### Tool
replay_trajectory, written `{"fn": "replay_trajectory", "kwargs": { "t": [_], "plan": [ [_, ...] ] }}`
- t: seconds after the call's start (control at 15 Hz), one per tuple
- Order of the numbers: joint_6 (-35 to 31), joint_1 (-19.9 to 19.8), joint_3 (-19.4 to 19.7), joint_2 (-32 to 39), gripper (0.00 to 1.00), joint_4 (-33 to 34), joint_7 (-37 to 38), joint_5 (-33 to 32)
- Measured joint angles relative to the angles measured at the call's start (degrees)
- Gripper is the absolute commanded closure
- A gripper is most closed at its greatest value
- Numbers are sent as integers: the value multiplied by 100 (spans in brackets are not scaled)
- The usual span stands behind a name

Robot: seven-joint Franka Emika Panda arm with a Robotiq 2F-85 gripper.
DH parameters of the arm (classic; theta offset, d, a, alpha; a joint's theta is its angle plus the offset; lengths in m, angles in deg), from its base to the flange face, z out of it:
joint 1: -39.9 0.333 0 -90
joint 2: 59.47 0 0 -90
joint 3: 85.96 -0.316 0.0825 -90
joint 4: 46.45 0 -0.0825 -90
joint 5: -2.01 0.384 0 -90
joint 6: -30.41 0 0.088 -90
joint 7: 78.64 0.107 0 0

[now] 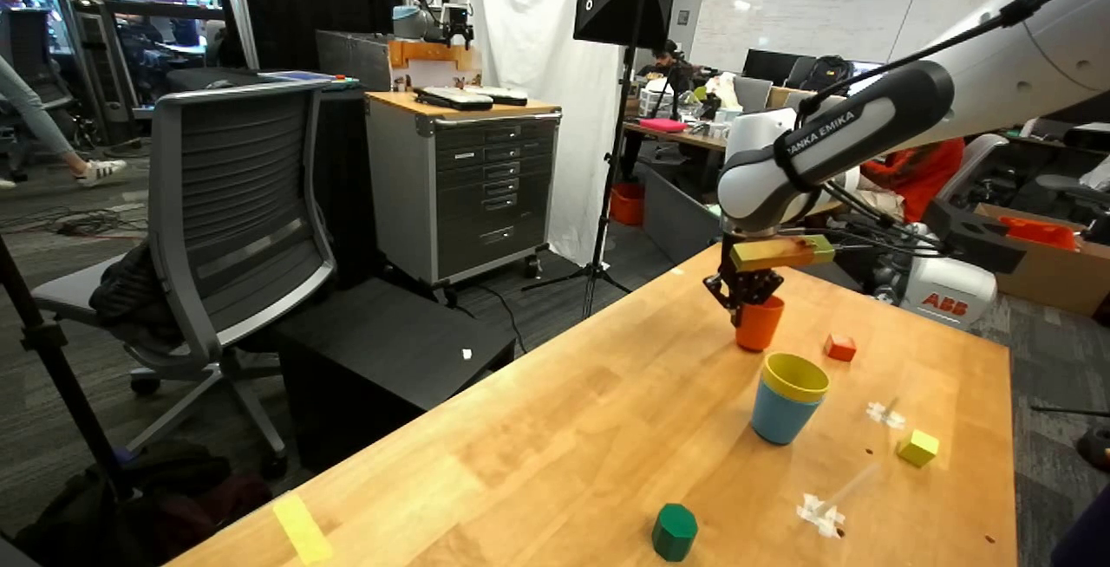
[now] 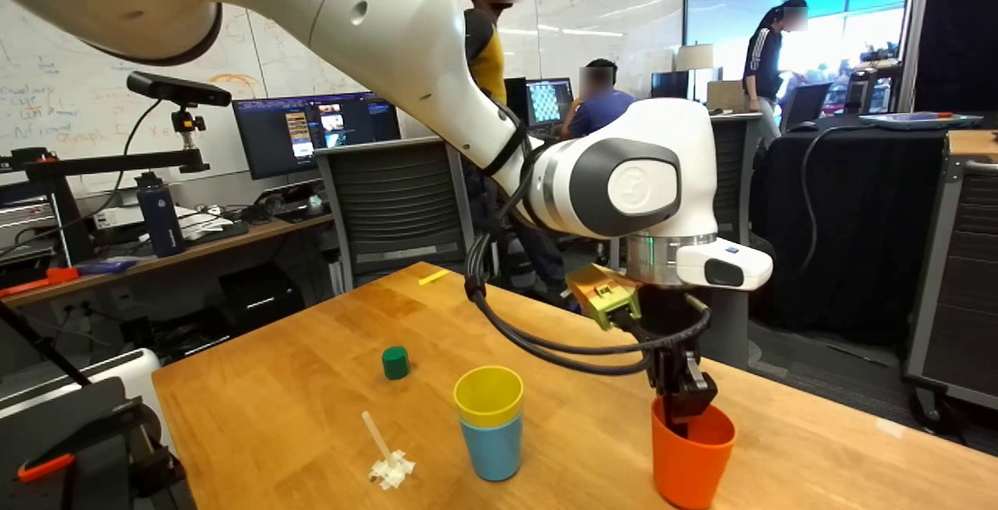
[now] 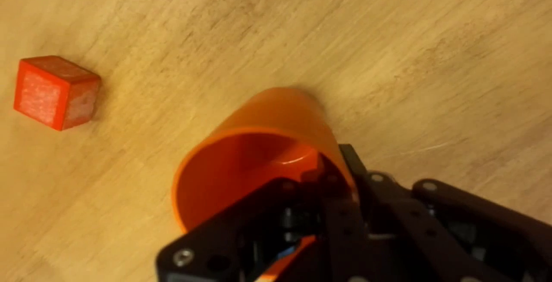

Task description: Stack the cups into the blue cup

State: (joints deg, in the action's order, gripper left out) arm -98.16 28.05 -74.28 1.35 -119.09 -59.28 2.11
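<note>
My gripper [image 3: 343,167] is shut on the wall of the orange-red cup [image 3: 280,109], one finger inside the cup and one outside it. In both exterior views this orange-red cup [image 1: 760,324] [image 2: 694,467] looks about upright, at or very near the tabletop. The gripper [image 1: 742,311] [image 2: 681,410] reaches down to its rim from above. The yellow cup [image 1: 798,383] [image 2: 489,399] sits nested inside the blue cup [image 1: 783,418] [image 2: 497,448], its upper band showing above the blue rim. This pair stands upright, apart from the orange-red cup.
A red block [image 1: 839,347] [image 3: 56,92] lies near the orange-red cup. Toward the table's edge are a yellow block [image 1: 917,447] and taped-down spots with thin sticks [image 1: 845,487] [image 2: 376,436]. A short dark green piece [image 1: 675,532] [image 2: 395,363] stands farther off on the wooden table [image 1: 538,437].
</note>
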Motion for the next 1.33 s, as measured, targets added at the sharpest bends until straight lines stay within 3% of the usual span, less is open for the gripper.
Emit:
{"fn": "replay_trajectory", "kwargs": {
  "t": [0.47, 0.73, 1.33],
  "plan": [
    [-9, 74, -5, -531, 99, -203, -10, 10],
    [-83, 220, -16, -1041, 99, -641, -75, 8],
    [-731, 1327, -58, -2660, 99, -2656, -196, -748]
  ]
}}
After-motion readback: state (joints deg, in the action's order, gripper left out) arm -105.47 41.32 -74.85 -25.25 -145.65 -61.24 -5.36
